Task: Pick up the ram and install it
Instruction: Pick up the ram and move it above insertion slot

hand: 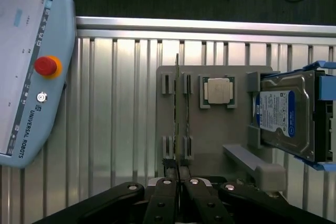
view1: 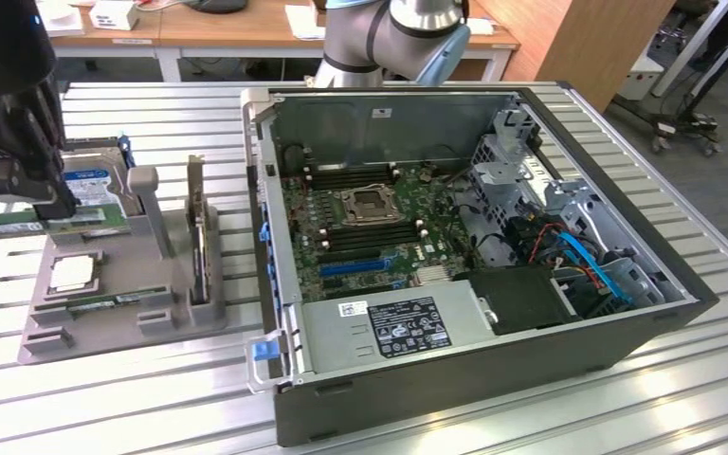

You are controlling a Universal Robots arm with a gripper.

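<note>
A grey holder (view1: 92, 320) sits on a silver table (view1: 124, 408) made of long strips. At one end of the holder stands a hard drive (hand: 286, 116) with a blue and white sticker. A small silver square chip (hand: 219, 91) lies flat on the holder, near the drive. A dark card (view1: 196, 227) stands up along the holder's edge. Just beside that edge is a big open computer box (view1: 491, 389), with a green board (view1: 364, 213) and blue wires (view1: 598, 261) inside.
</note>
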